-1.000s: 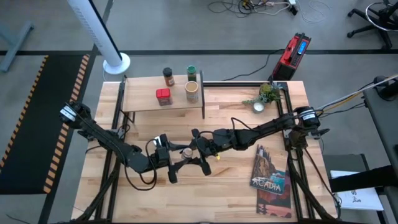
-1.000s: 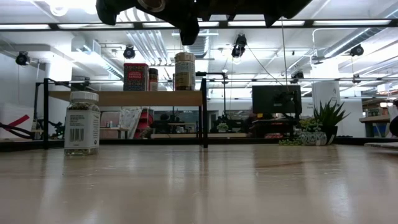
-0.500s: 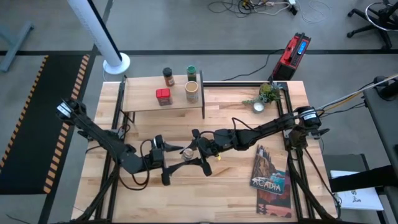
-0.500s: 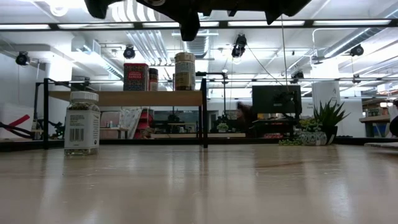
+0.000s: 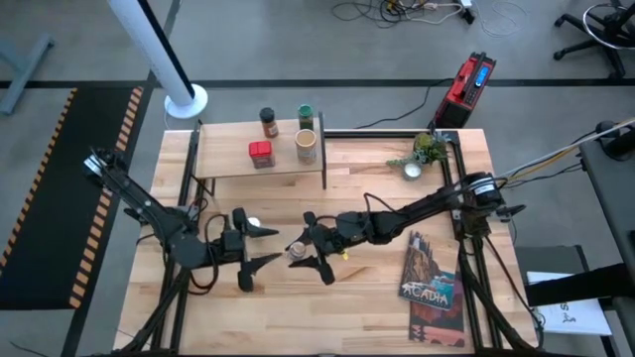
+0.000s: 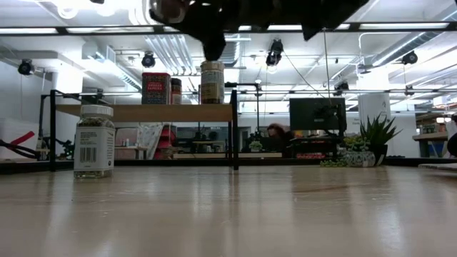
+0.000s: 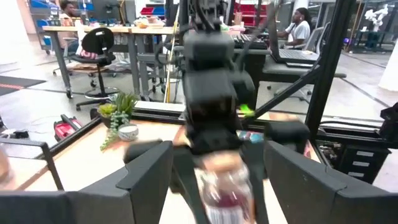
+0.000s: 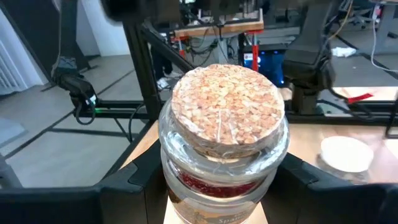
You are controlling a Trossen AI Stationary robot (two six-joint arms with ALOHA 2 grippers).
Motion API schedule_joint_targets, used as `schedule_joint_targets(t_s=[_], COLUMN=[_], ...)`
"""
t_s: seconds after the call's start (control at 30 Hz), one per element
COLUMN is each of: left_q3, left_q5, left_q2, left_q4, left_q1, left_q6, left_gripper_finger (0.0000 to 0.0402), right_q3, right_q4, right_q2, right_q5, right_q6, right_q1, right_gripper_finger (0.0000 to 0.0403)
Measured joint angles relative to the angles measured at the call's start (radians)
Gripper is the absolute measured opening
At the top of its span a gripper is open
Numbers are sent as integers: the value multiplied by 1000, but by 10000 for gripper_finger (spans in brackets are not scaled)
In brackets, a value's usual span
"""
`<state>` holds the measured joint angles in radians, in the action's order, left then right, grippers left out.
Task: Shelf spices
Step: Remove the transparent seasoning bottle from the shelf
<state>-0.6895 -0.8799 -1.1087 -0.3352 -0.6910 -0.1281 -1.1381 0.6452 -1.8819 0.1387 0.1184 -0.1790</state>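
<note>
A cork-topped jar (image 8: pixel 222 140) was pinched upright in the right fingers (image 5: pixel 306 250) (left fingers (image 5: pixel 248 255) spread, nearby); the shelf (image 5: pixel 260 151) was seen well beyond.

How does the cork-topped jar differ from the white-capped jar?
The cork-topped jar is clamped in the right gripper, above the table; the white-capped jar stands free on it. The cork-topped jar shows red contents, the white-capped jar pale greenish ones. Both are clear and off the shelf. The left gripper waits open nearby.

6 spices (image 5: pixel 260 152), 1 shelf (image 5: pixel 223 159)
</note>
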Motion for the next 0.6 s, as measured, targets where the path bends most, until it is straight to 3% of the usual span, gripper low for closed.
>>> schedule_joint_targets(t_s=[0.17,0.33,0.6], left_q3=[-1,-1,-2], left_q5=[-14,-97,-192], left_q2=[49,86,151], left_q4=[-1,2,0], left_q1=[0,0,0], left_q6=[78,140,169], left_gripper_finger=[227,217,214], right_q3=[-13,-88,-327], right_q4=[54,46,-81], right_q2=[-53,-123,-298], right_q5=[22,45,102], right_q6=[28,38,13], right_q1=[0,-4,-7], right_gripper_finger=[172,172,172])
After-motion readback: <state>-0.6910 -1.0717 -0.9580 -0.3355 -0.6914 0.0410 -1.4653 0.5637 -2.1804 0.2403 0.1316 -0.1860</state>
